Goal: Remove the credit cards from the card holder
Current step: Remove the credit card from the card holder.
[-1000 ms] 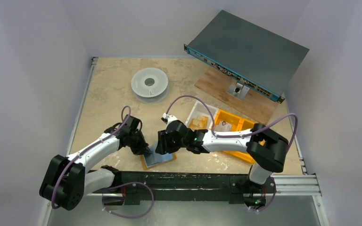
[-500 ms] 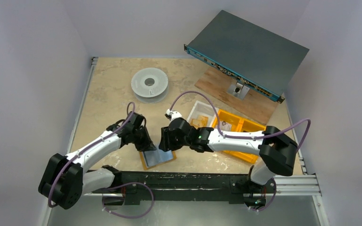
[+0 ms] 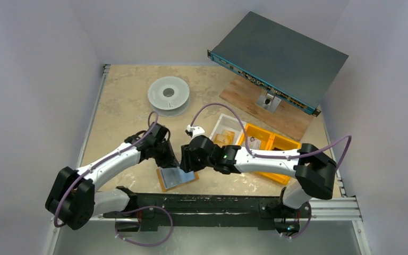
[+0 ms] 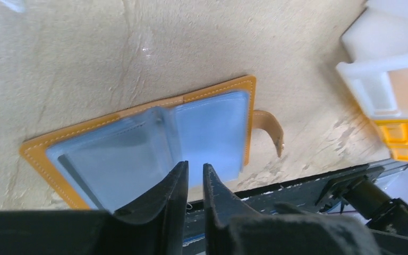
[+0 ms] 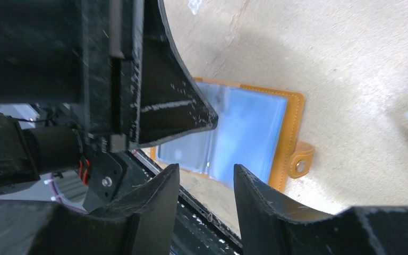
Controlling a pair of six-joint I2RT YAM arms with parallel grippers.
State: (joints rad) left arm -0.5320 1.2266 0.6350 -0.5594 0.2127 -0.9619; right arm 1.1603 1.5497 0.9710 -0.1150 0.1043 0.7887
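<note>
At the near edge of the worktop [image 3: 122,95], a little left of its middle, the card holder [image 4: 154,133] is lying open and flat, its clear sleeves facing up and its strap tab [image 4: 270,127] trailing toward the right edge. Both hands are drawing back from it. A second ago the left hand [image 4: 194,166] was sitting at its left border and the right hand [image 5: 204,169] was covering its top, and now they are hovering side by side over its far border, touching nothing. The left hand is showing only a narrow slit between its fingers, the right a moderate gap, and both are empty. No card is lying on the worktop, so the opening is looking done and the pulling is yet to begin; whether the sleeves are holding cards I cannot tell
</note>
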